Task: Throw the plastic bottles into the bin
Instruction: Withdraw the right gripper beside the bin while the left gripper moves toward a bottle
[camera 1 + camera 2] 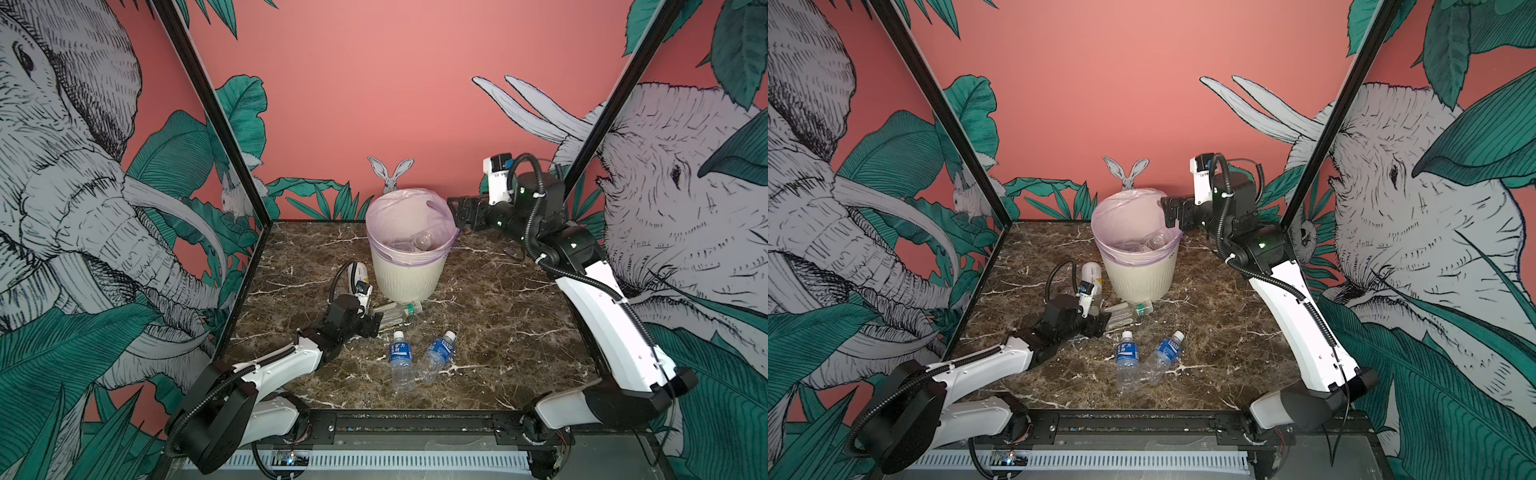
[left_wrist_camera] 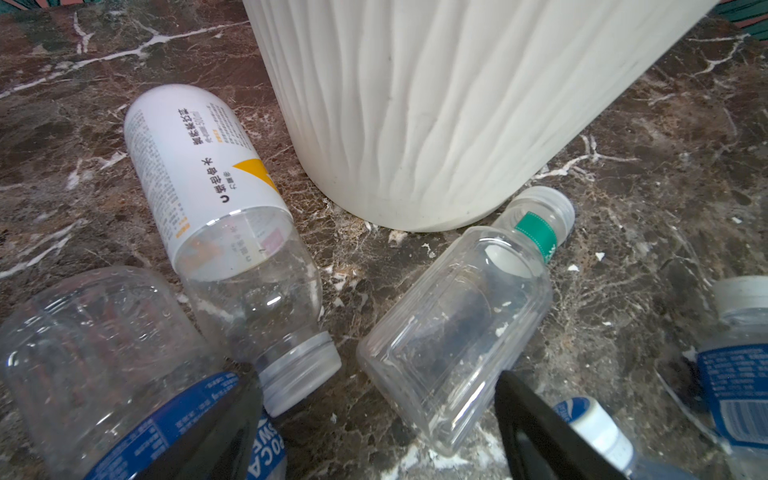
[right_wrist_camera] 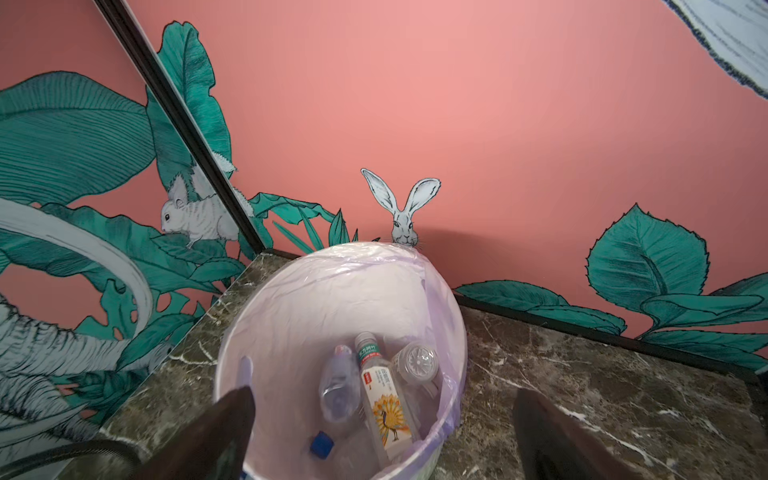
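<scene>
The cream ribbed bin (image 1: 409, 274) (image 1: 1138, 278) (image 2: 457, 104) stands at the back middle, lined with a lilac bag. Several plastic bottles (image 3: 386, 415) lie inside it. My right gripper (image 1: 454, 205) (image 1: 1165, 212) (image 3: 384, 395) hangs open and empty above its right rim. On the table lie a green-labelled clear bottle (image 1: 397, 311) (image 2: 457, 316), a white-and-yellow one (image 1: 360, 274) (image 2: 199, 166) and two blue-labelled ones (image 1: 401, 357) (image 1: 436, 355). My left gripper (image 1: 376, 322) (image 1: 1102, 324) (image 2: 376, 382) is open and low, with the clear bottle's base between its fingers.
Another blue-labelled bottle (image 2: 104, 353) lies against my left finger in the left wrist view. The dark marble table (image 1: 498, 332) is walled at the back and on both sides. My right arm (image 1: 602, 316) slants along the right side.
</scene>
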{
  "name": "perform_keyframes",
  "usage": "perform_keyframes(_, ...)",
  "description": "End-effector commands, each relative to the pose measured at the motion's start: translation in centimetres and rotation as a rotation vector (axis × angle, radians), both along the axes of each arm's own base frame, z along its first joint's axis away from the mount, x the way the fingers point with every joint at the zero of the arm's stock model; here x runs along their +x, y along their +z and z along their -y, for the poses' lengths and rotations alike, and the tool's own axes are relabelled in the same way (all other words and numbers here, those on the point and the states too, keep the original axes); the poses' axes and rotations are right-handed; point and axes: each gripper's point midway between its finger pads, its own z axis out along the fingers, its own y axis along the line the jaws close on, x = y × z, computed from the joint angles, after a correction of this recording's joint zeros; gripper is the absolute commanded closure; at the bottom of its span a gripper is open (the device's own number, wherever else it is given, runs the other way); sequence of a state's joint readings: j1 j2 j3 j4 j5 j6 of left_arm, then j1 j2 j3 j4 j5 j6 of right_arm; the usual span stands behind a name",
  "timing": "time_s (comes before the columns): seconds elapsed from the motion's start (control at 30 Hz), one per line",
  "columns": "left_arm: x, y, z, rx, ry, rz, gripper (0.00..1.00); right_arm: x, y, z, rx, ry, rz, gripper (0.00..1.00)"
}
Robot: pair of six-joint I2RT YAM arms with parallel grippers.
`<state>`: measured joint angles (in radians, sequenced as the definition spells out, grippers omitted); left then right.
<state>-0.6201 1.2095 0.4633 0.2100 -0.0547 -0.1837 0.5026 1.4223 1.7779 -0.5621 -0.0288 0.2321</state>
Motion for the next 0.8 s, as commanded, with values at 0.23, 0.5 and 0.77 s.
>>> perform_keyframes(0.23,-0.7,1.1,0.3,-0.041,-0.039,0.032,0.12,-1.4,-7.2,2.4,-0.004,-0.071,-0.026,0.01)
perform_keyframes(0.5,-1.6,3.7,0.6,-0.08,-0.027,0.043,0.12,-2.3,-14.9,3.1,-0.022,-0.095,-0.116,0.01)
perform_keyframes(0.77,-3.2,4.9,0.4,-0.04,-0.01,0.05,0.12,-2.9,-18.3,4.3,-0.012,-0.143,-0.093,0.01)
